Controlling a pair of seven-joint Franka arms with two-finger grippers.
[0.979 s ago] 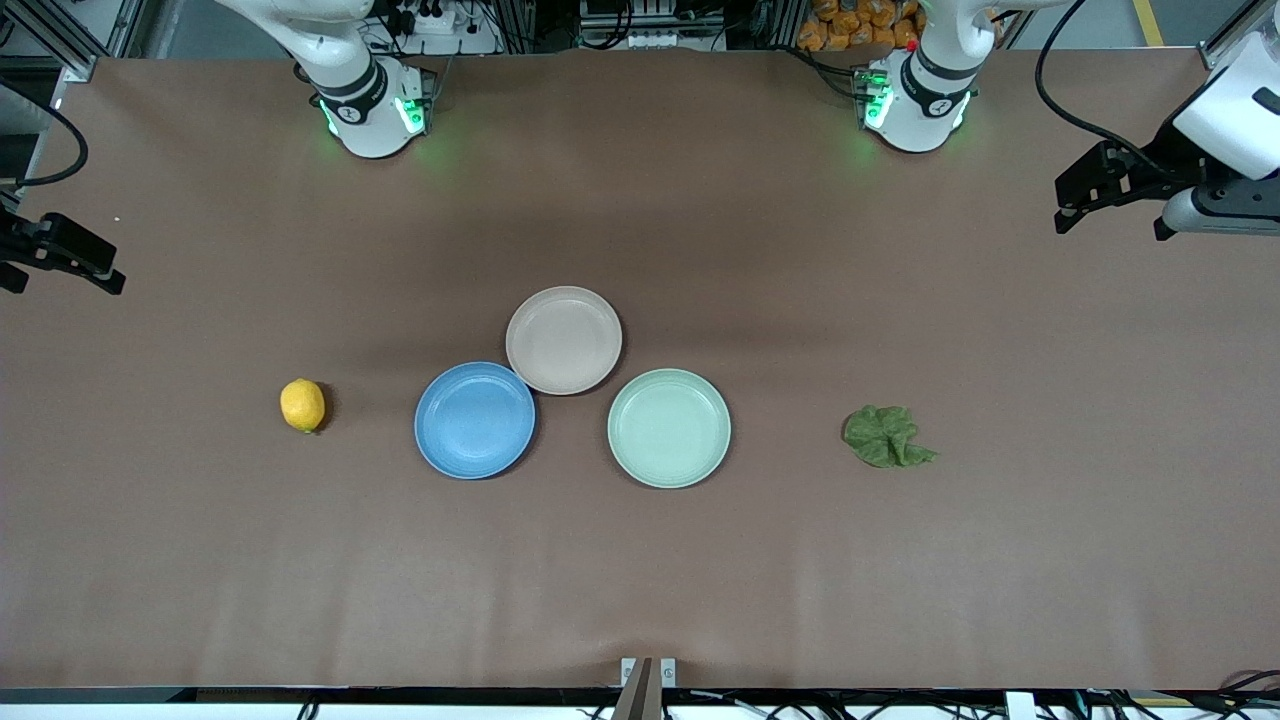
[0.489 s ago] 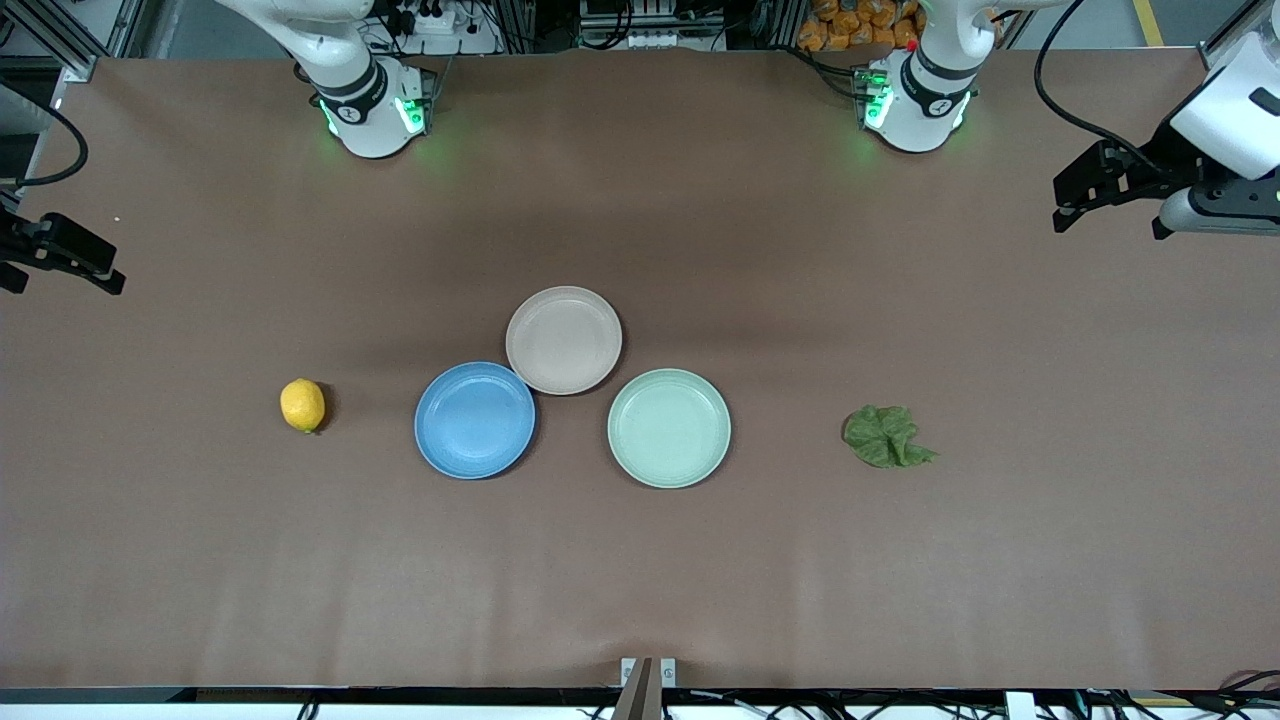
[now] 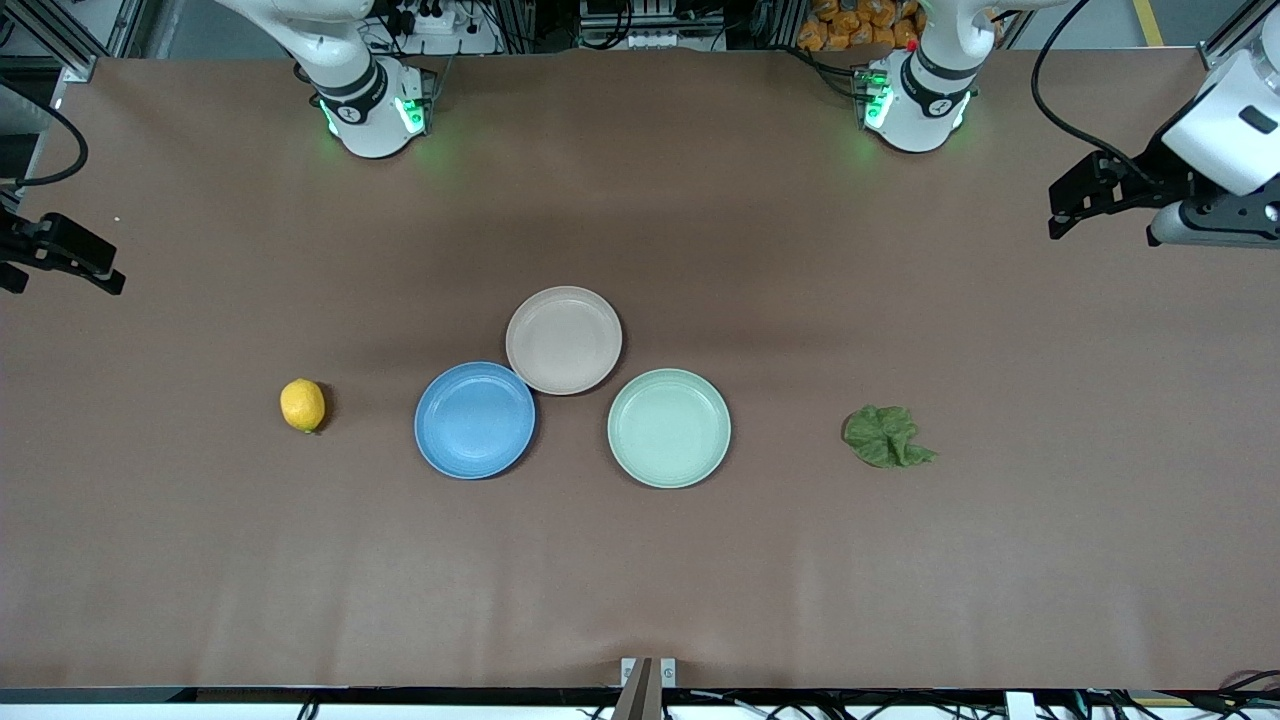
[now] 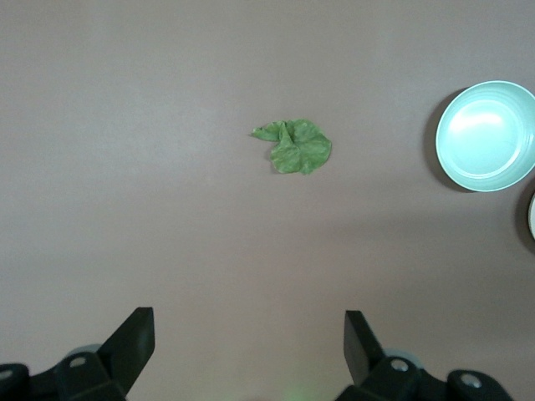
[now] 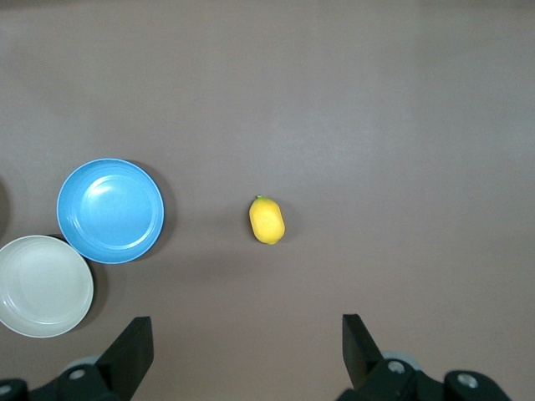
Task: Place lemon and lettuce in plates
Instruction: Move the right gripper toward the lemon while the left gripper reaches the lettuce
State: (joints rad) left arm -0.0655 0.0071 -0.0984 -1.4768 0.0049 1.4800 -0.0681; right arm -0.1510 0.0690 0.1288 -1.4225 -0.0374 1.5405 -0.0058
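— Hanging high at the table's ends: left gripper (image 3: 1062, 208) over bare cloth at its own end, fingers (image 4: 134, 338) spread and empty; right gripper (image 3: 65, 262) likewise at its end, fingers (image 5: 134, 347) apart, holding nothing.

— Waiting, probably, for a clear look down. And the goods?

— Untouched. Lemon (image 3: 302, 405) on the table beside the blue plate (image 3: 474, 420), toward the right arm's end. Lettuce (image 3: 885, 436) flat near the mint plate (image 3: 669, 428), toward the left arm's end. Beige-pink plate (image 3: 563, 340) bare, touching the blue.

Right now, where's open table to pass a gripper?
Bare table lies between the lemon and blue plate, and between the mint-green plate and lettuce. It is crowded where the beige-pink plate meets the blue one.
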